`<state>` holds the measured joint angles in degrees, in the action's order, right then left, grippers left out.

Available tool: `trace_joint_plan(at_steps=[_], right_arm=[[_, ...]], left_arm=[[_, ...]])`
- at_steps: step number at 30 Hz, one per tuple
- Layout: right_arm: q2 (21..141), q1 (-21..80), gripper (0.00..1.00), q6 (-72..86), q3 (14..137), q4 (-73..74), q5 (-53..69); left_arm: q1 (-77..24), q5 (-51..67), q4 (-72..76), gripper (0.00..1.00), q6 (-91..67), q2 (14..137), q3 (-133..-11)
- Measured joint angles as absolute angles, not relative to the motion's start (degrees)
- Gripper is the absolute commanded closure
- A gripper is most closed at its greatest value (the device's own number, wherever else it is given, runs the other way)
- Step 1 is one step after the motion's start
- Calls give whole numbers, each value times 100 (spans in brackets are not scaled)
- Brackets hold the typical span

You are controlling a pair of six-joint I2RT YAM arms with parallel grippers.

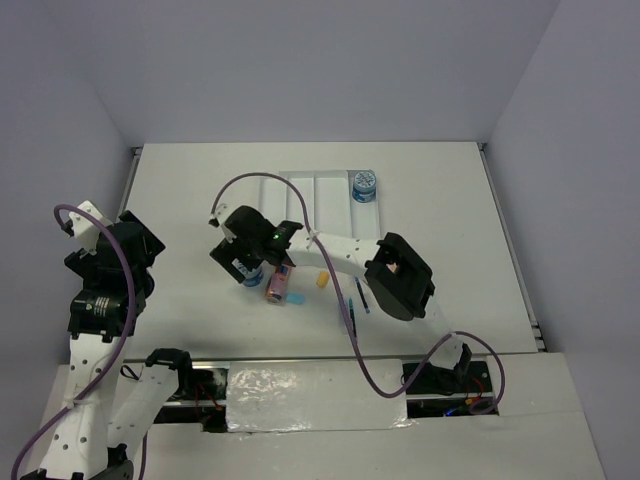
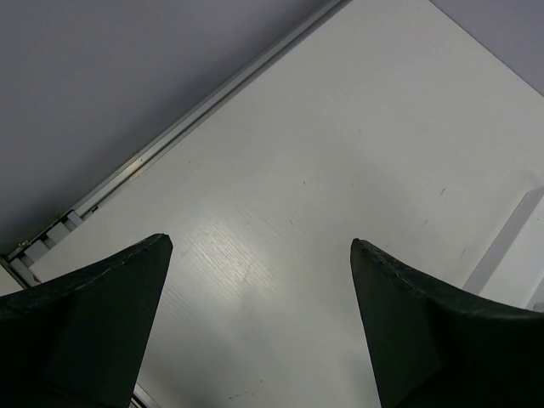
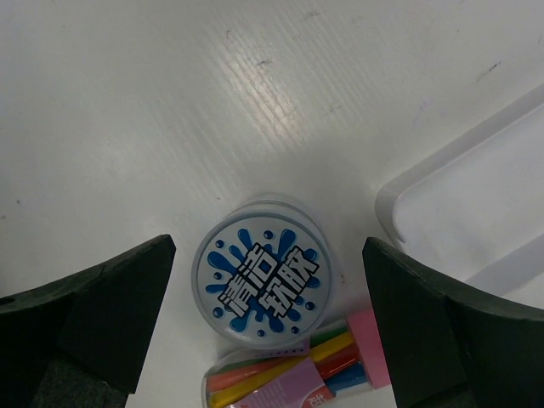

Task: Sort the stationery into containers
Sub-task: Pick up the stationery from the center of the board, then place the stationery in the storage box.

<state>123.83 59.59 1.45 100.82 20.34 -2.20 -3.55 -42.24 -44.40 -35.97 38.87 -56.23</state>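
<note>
The clear plastic tray (image 1: pixel 312 188) lay toward the far middle of the table, its long narrow compartments running near to far. One round tub (image 1: pixel 365 185), blue-patterned on top, stood at the far end of the rightmost compartment. A second tub (image 3: pixel 259 280) sat flat on the table off a corner of the tray, its white lid showing a blue splash and dark characters. Right against it lay a pink-labelled clear tube (image 3: pixel 293 378) holding coloured sticks. Just beside the tube lay a light-blue eraser (image 1: pixel 297 299). Farther right were an orange eraser (image 1: pixel 322 279), a blue pen (image 1: pixel 352 302) and a darker pen (image 1: pixel 365 298).
</note>
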Motion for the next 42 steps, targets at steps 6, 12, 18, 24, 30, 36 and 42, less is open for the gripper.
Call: trace_joint_plan(at_steps=[6,12,18,24,30,36,42], right_arm=[[12425,5959,20,126,10082,2097,-353],[12425,5959,23,148,10068,2082,-290],[12425,5961,11,163,10071,2176,-263],[12425,5975,37,226,10027,2182,-370],[12425,5977,68,255,10018,2141,-344],[12178,5966,70,408,9695,1855,399],[11089,5588,69,871,9146,1743,913]], left_arm=[[-355,-4209,-4440,1,-3597,3892,-5621],[-355,-4206,-4425,0,-3592,3894,-5621],[-355,-4206,-4405,1,-3594,3894,-5621],[-355,-4206,-4405,1,-3592,3892,-5621],[-355,-4206,-4405,1,-3592,3892,-5621],[-355,-4206,-4405,1,-3592,3892,-5621],[-355,-4206,-4403,1,-3590,3918,-5621]])
